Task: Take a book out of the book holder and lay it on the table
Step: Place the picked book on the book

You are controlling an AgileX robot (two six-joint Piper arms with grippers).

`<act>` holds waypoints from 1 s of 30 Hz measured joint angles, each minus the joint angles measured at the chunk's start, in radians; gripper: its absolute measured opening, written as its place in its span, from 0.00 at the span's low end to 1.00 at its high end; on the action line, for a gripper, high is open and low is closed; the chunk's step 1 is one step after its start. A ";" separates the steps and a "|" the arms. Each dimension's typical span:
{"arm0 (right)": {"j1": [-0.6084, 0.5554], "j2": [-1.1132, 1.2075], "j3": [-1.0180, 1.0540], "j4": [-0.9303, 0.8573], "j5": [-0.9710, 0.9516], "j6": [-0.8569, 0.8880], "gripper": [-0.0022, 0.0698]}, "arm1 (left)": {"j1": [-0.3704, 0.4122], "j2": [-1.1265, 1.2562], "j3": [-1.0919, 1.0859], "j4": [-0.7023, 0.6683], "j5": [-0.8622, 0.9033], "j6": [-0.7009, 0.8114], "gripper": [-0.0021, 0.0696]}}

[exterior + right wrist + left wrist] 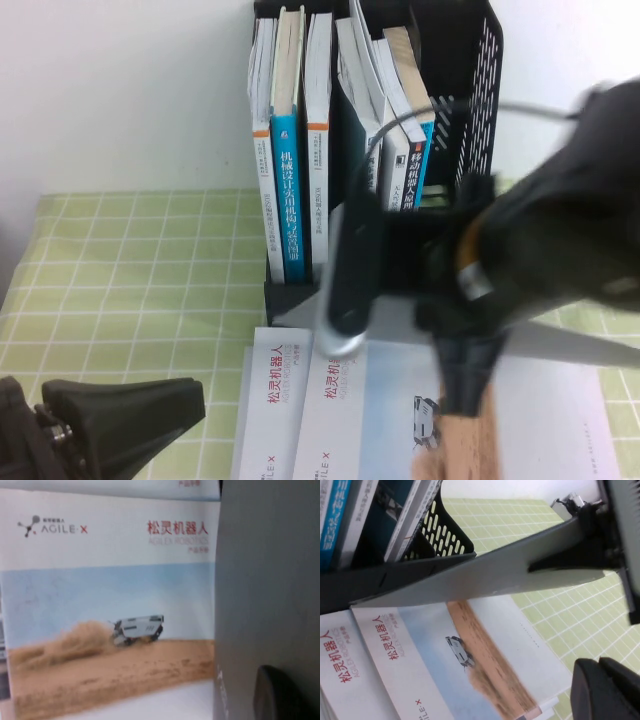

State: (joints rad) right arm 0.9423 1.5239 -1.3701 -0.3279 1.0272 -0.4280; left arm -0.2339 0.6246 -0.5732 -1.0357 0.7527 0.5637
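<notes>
The right arm is stretched high above the right half of the desk (pixel 120 260), in front of the book holder (pixel 480 110). Its right pincer (pixel 580 562) is pressed together on the book (pixel 485 572), pinching its edge. The book is seen as a large, thin sheet with a plain grey back, held tilted above the desk, one end near the holder's low front lip and the rest raised over a white book with a desert photo (pixel 470 665), which lies flat near the desk's front edge. The left pincer (pixel 150 415) is parked at the front left corner; its fingers are closed. The black slotted holder stands at the desk's back edge and is filled with upright books (pixel 290 150), blue and white-spined.
</notes>
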 joint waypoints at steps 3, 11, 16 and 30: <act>0.032 0.109 0.000 -0.052 -0.042 0.066 0.04 | 0.000 0.000 0.010 -0.007 -0.004 0.000 0.03; 0.067 0.286 0.000 -0.055 -0.081 0.146 0.04 | 0.000 0.000 0.012 -0.007 -0.004 0.000 0.03; 0.067 0.320 0.000 0.009 -0.084 0.160 0.06 | 0.000 0.000 0.012 -0.009 -0.004 0.000 0.03; 0.067 0.247 0.000 0.297 -0.034 -0.073 0.79 | 0.000 -0.005 0.012 0.010 0.002 0.012 0.03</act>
State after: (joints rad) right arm 1.0091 1.7704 -1.3701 -0.0304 0.9934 -0.5014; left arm -0.2339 0.6201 -0.5610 -1.0253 0.7551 0.5752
